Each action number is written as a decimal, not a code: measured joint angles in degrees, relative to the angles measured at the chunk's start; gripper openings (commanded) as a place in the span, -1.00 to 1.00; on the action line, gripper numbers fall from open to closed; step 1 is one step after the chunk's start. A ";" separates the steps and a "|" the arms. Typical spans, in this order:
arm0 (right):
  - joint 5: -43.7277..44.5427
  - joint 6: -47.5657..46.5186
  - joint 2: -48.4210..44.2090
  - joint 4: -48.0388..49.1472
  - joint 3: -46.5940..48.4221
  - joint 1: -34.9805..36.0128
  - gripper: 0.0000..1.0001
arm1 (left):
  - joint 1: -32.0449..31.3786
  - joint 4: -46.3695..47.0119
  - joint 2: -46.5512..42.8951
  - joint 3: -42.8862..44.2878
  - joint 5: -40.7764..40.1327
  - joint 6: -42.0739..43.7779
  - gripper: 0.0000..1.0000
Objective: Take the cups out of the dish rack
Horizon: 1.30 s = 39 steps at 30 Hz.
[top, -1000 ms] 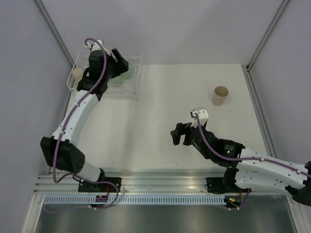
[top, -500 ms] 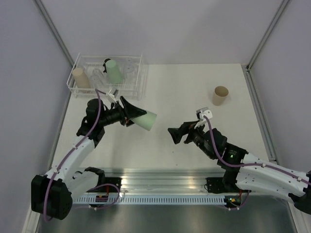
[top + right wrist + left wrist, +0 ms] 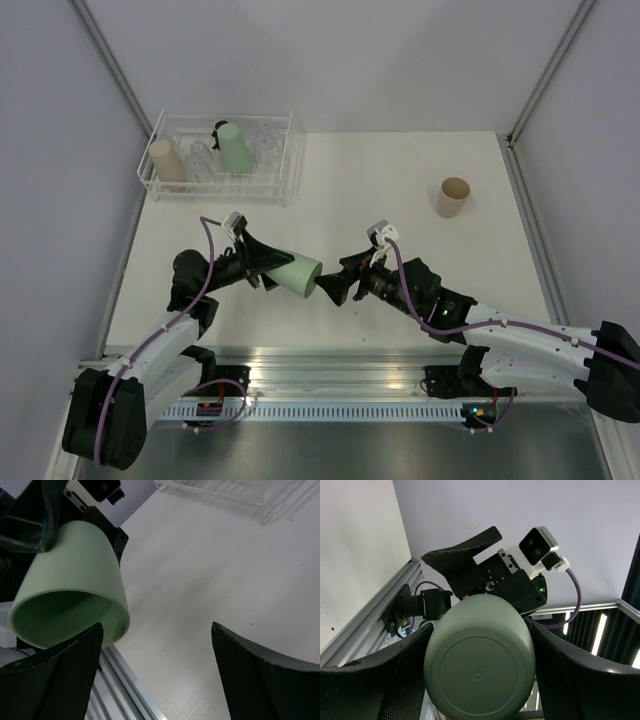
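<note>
My left gripper [image 3: 283, 267] is shut on a pale mint green cup [image 3: 301, 275], held on its side above the table, mouth toward the right arm. In the left wrist view the cup's base [image 3: 479, 672] sits between both fingers [image 3: 375, 680]. My right gripper [image 3: 329, 289] is open and empty, its jaws just off the cup's rim; the right wrist view shows the cup's mouth [image 3: 70, 597] by the left finger [image 3: 60, 675]. The white wire dish rack [image 3: 283, 170] at the back left holds a tan cup [image 3: 164, 160], a mint cup [image 3: 236, 148] and clear cups [image 3: 200, 157].
A tan cup [image 3: 454, 197] stands upright on the table at the right. The rack's corner shows at the top of the right wrist view [image 3: 240, 495]. A metal rail [image 3: 330, 365] runs along the table's near edge. Grey walls enclose the table.
My left arm has lifted the mint cup out of the rack and carried it to the table's front middle. My right gripper has moved left up to the cup's mouth.
</note>
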 measured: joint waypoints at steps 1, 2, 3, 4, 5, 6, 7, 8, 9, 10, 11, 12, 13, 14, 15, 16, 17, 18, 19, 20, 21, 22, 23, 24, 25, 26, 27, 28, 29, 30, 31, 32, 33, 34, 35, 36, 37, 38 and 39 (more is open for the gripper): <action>-0.66 0.07 0.31 0.85 0.00 0.00 0.83 | 0.00 0.76 -0.11 -0.94 -0.02 -0.59 -0.95; -1.20 0.24 0.63 1.68 0.00 0.00 0.83 | 0.00 1.27 -0.26 -1.86 -0.04 -1.11 -0.95; -1.79 0.28 0.94 2.43 0.00 0.00 0.83 | 0.00 1.95 -0.39 -2.78 -0.09 -1.60 -0.95; -2.25 0.31 1.31 3.04 0.00 0.00 0.82 | 0.00 2.38 -0.48 -3.50 -0.11 -1.99 -0.95; -2.51 0.31 1.68 3.54 0.00 0.00 0.80 | -0.07 3.02 -0.55 -4.31 -0.15 -2.47 -0.95; -2.69 0.33 2.03 3.87 0.00 0.00 0.79 | -0.17 3.45 -0.59 -4.90 -0.17 -2.91 -0.95; -2.95 0.37 2.56 4.17 0.00 0.00 0.69 | -0.35 3.74 -0.61 -5.29 -0.17 -3.23 -0.95; -3.23 0.37 3.17 4.48 0.02 0.00 0.62 | -0.55 4.02 -0.61 -5.53 -0.24 -3.50 -0.95; -3.72 0.55 3.98 4.98 0.04 0.00 0.54 | -0.81 4.22 -0.66 -5.66 -0.37 -3.69 -0.95; -4.04 0.68 4.63 5.44 0.07 0.00 0.34 | -1.14 4.61 -0.72 -5.77 -0.63 -3.82 -0.95; -4.66 0.70 5.62 6.14 0.13 0.00 0.22 | -1.60 4.96 -0.83 -5.86 -0.96 -3.93 -0.95; -5.38 0.92 6.73 6.82 0.35 0.00 0.11 | -2.01 5.07 -0.96 -5.88 -1.31 -3.98 -0.95; -6.27 1.29 8.04 7.34 0.72 -0.09 -0.04 | -2.49 5.33 -0.98 -5.95 -1.64 -4.00 -0.95; -7.45 1.86 9.42 8.22 1.18 -0.11 -0.10 | -3.02 5.35 -0.98 -5.97 -2.01 -3.98 -0.95; -8.02 2.08 10.45 8.85 1.68 -0.11 -0.16 | -3.54 5.29 -0.96 -6.08 -2.49 -4.15 -0.95; -9.14 2.43 11.69 9.90 2.16 -0.07 -0.32 | -4.02 5.25 -0.96 -6.16 -3.08 -4.20 -0.95; -9.75 2.62 12.28 10.54 2.34 -0.07 -0.43 | -4.37 5.22 -0.96 -6.19 -3.28 -4.20 -0.95; -10.38 3.08 12.83 11.45 2.36 -0.04 -0.55 | -4.94 4.72 -1.03 -6.19 -3.85 -4.13 -0.95; -10.91 3.37 13.05 12.04 2.36 -0.02 -0.77 | -5.33 4.15 -1.16 -6.19 -4.24 -4.13 -0.95; -11.15 3.50 13.05 12.48 2.21 0.00 -0.85 | -5.53 3.32 -1.53 -6.19 -4.66 -4.37 -0.86; -11.26 3.54 13.00 12.94 2.14 -0.07 -0.92 | -5.40 2.56 -2.01 -6.14 -5.68 -4.52 -0.63; -11.28 3.50 12.98 13.18 2.12 -0.13 -0.98 | -5.42 1.62 -2.60 -6.03 -6.10 -4.50 -0.36; -11.26 3.58 12.85 13.11 2.10 -0.15 -0.98 | -5.49 0.22 -3.50 -5.90 -6.47 -4.24 0.10; -11.23 3.61 12.70 12.98 2.10 -0.13 -0.98 | -5.53 -1.14 -4.46 -5.79 -6.82 -3.72 0.31; -11.04 3.48 12.24 12.57 2.03 -0.11 -0.99 | -5.73 -2.75 -5.51 -5.57 -7.26 -3.06 0.49; -10.95 3.39 11.63 11.98 1.86 -0.07 -0.98 | -5.90 -4.61 -6.60 -5.25 -7.65 -2.25 0.81; -10.91 3.17 10.71 11.39 1.62 0.17 -0.98 | -6.16 -5.88 -7.41 -5.01 -7.89 -1.44 0.94; -10.54 3.17 9.40 10.34 1.25 0.31 -0.99 | -6.38 -7.34 -8.22 -4.83 -8.13 0.42 0.99; -10.01 3.10 8.02 9.46 0.81 0.28 -0.98 | -6.36 -8.83 -8.79 -4.83 -8.48 1.70 0.99; -9.29 2.93 6.14 8.31 0.24 0.24 -0.98 | -6.36 -10.23 -9.14 -4.83 -9.07 2.58 1.00; -8.39 2.60 4.20 6.56 -0.26 0.22 -0.99 | -6.34 -11.17 -9.29 -4.83 -9.68 3.54 1.00; -7.56 2.34 2.25 4.81 -0.83 0.15 -0.98 | -6.32 -12.13 -9.53 -4.81 -10.43 4.26 1.00; -6.75 2.16 0.22 3.06 -1.44 0.15 -0.98 | -6.21 -13.60 -10.10 -4.81 -11.23 5.09 1.00; -5.75 1.97 -2.01 1.03 -1.95 0.15 -0.99 | -6.03 -15.19 -11.02 -4.81 -12.24 5.90 0.99; -4.70 1.75 -4.39 -1.31 -2.34 0.15 -0.99 | -6.01 -16.79 -12.15 -4.81 -13.40 6.97 0.99; -3.50 1.68 -6.86 -3.54 -2.60 0.15 -0.99 | -5.75 -18.80 -13.62 -4.72 -14.75 8.31 0.99; -1.90 1.62 -9.18 -6.38 -2.62 0.15 -0.99 | -5.57 -21.49 -15.34 -4.37 -16.44 9.90 0.99; -0.26 1.55 -11.19 -9.92 -2.19 0.15 -0.99 | -5.40 -25.11 -17.07 -3.37 -18.53 12.33 1.00; 1.09 1.64 -12.07 -13.22 -1.44 0.15 -0.99 | -5.35 -29.31 -18.45 -1.64 -20.50 14.88 0.99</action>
